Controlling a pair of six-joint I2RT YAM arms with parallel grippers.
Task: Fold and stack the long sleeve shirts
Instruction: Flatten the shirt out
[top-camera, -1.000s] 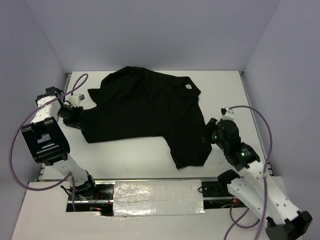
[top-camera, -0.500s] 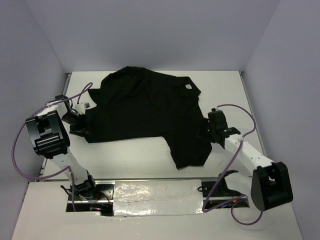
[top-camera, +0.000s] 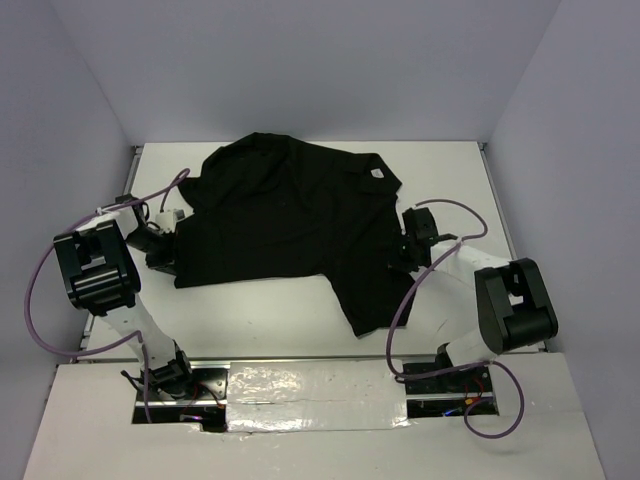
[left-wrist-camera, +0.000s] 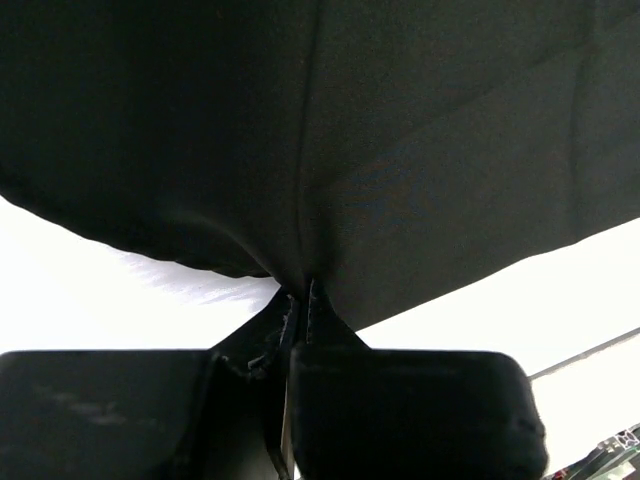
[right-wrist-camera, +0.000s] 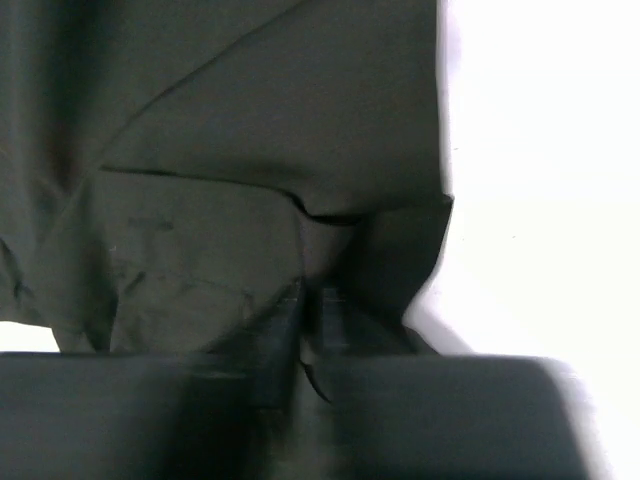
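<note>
One black long sleeve shirt (top-camera: 290, 220) lies spread on the white table, its small white neck label (top-camera: 377, 172) at the back right. My left gripper (top-camera: 168, 250) is at the shirt's left edge. In the left wrist view it (left-wrist-camera: 300, 295) is shut on a pinch of the black fabric (left-wrist-camera: 350, 120), which pulls into a crease. My right gripper (top-camera: 400, 255) is at the shirt's right edge. The right wrist view is blurred; there the jaws (right-wrist-camera: 310, 300) stand nearly together with a fold of the shirt (right-wrist-camera: 250, 120) between them.
Bare white table (top-camera: 270, 310) shows in front of the shirt, and grey walls close in the back and sides. A foil-covered strip (top-camera: 315, 395) runs between the arm bases. Purple cables (top-camera: 40, 270) loop beside both arms.
Both grippers moved inward onto the shirt's edges. The left one shut on the left edge. The right arm stretched out low and closed on the right edge.
</note>
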